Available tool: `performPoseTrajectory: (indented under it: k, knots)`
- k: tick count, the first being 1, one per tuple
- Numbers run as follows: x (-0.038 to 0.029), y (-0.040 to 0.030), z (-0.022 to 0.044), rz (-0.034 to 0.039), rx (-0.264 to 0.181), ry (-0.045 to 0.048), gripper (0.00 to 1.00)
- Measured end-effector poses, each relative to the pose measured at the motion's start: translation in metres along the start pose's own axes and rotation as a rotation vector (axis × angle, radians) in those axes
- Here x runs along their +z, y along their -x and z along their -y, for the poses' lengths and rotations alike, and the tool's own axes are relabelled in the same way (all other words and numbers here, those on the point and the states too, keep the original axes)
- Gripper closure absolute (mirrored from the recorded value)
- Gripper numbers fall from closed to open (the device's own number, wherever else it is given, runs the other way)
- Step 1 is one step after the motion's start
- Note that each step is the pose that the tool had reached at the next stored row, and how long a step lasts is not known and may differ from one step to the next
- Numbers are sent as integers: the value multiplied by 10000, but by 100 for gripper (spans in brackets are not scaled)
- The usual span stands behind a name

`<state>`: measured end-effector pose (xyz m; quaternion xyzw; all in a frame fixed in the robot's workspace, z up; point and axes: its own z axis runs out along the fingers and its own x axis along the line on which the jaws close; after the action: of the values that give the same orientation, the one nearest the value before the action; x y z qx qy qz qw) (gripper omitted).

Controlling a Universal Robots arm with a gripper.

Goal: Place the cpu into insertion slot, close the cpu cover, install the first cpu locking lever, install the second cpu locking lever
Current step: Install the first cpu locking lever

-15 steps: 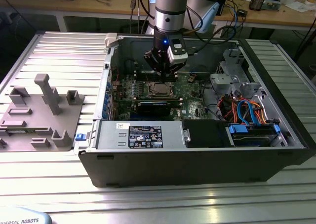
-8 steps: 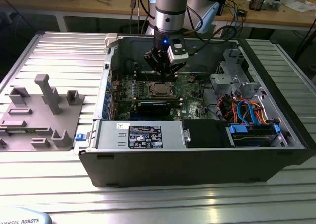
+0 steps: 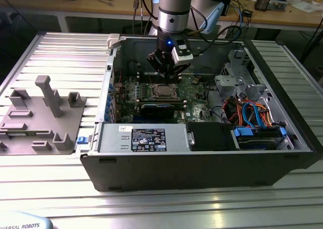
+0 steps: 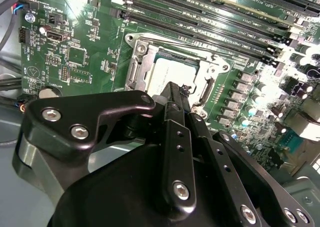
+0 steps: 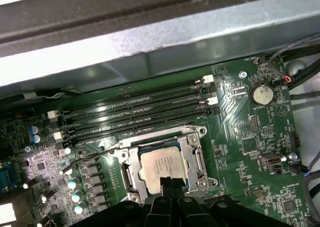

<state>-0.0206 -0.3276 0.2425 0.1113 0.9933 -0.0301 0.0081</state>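
- The cpu (image 5: 161, 166) lies flat inside the insertion slot (image 5: 196, 137) on the green motherboard (image 5: 240, 132), just beside the long memory slots (image 5: 135, 114); the placing step looks done
- The cpu cover (image 5: 201, 159) appears to lie down around the chip as a silvery frame with the metal top showing through its cut-out, so I judge the cover closed, though I cannot be sure it is fully seated
- A thin wire lever (image 5: 95, 152) stands away from the socket's side in the first wrist view, so at least one locking lever seems not yet latched; the state of the other I cannot tell
- The gripper (image 5: 171, 183) hangs low over the socket's edge, inside the open computer case (image 3: 202, 161) in the exterior view
- Its fingertips (image 4: 172, 94) look drawn together into a narrow point with nothing between them, at or just above the chip's near edge; whether they touch it I cannot tell
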Motion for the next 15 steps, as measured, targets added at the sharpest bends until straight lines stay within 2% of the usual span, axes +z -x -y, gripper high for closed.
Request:
performPoseTrajectory:
  k: [15]
  knots:
    - [0, 0, 0, 17, -293, 6, 89]
